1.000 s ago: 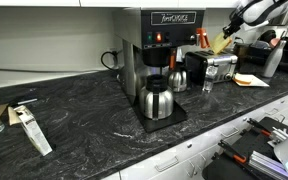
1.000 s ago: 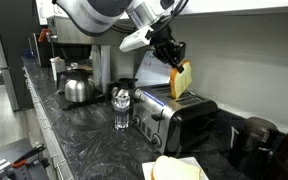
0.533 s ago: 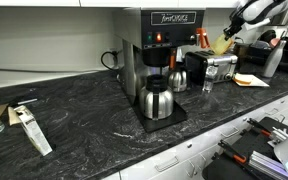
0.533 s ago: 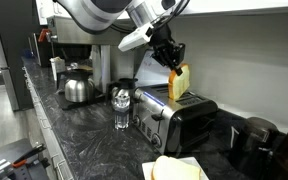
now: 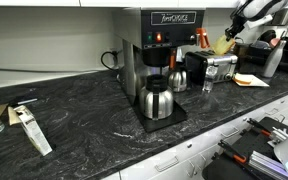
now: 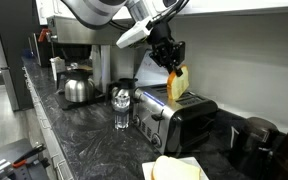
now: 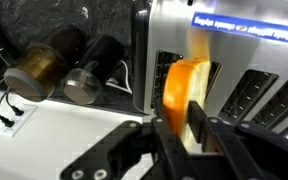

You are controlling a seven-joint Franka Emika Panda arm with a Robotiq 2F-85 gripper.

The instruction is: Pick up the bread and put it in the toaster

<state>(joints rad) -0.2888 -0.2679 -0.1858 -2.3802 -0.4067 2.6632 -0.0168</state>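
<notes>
step: insert | my claw (image 6: 170, 63) clamped on bread (image 6: 178, 84), slice upright | toaster (image 6: 176, 118) slot at 6 o'clock, just below | advice: square slice to slot, lower slowly

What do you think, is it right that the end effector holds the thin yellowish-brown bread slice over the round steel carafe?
Not quite. The end effector holds the thin yellowish-brown bread slice over the small chrome toaster with dark ends instead, as shown in an exterior view and in the wrist view.
</notes>
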